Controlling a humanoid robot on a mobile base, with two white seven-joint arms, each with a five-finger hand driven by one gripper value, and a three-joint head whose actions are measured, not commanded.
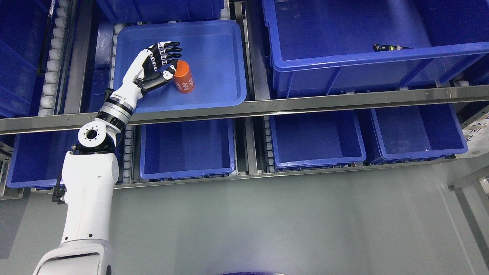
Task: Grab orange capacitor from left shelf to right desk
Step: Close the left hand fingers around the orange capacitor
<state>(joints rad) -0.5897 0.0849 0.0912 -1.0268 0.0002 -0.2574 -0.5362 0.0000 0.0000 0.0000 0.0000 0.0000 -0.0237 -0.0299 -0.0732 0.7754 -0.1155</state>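
Observation:
An orange cylindrical capacitor [183,76] with white print lies in a shallow blue tray [221,57] on the upper shelf level, left of centre. My left hand [168,61] reaches into the tray from the lower left. Its fingers [170,49] are spread just above and left of the capacitor, and the thumb tip touches the capacitor's top end. The hand is open and does not enclose the capacitor. My right arm does not show.
A large deep blue bin [344,63] stands to the right, with a small dark part [387,47] near its front wall. A steel shelf rail [305,105] crosses below the tray. Several blue bins [187,149] sit on the lower level above the grey floor.

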